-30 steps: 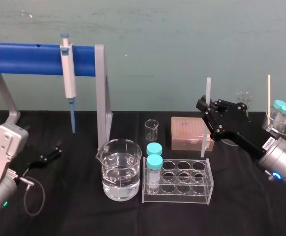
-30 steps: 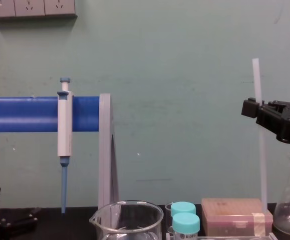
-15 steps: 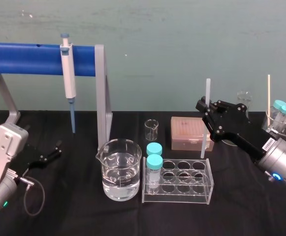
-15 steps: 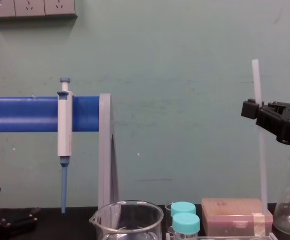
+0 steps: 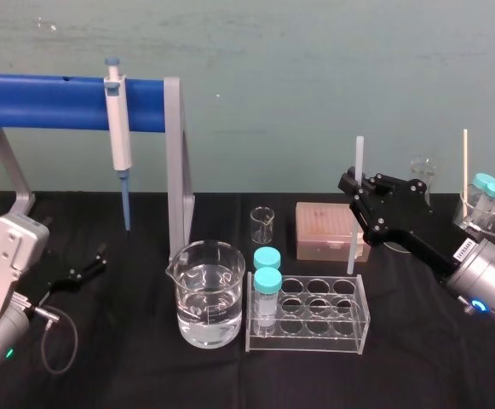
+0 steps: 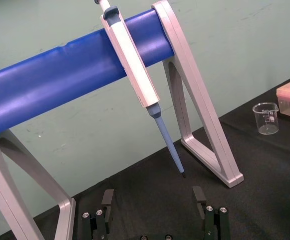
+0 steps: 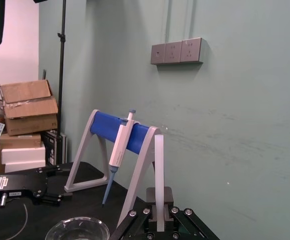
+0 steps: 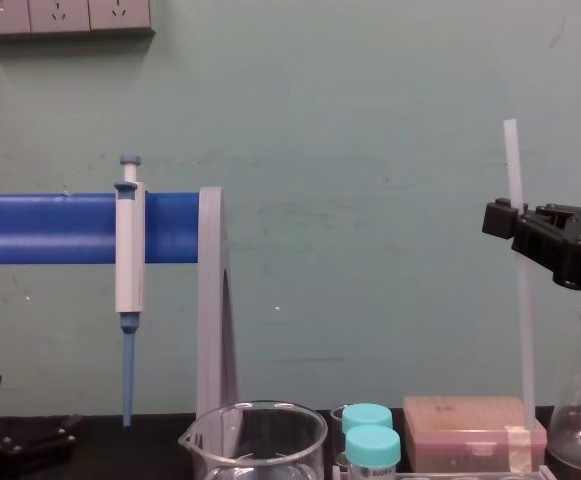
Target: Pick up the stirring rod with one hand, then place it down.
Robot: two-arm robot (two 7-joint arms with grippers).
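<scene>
Right gripper [image 5: 354, 200] jaws pinch the upright stirring rod [image 5: 359, 162] near mid-length; left gripper [image 6: 153, 196] parked, jaws spread

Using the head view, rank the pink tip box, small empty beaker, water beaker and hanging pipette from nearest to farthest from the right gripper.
1. Tip box: by the lower end of the stirring rod that the right gripper holds.
2. Small beaker: just left of the box.
3. Water beaker: front centre.
4. Pipette: hanging at far left, on the parked left gripper's side.
</scene>
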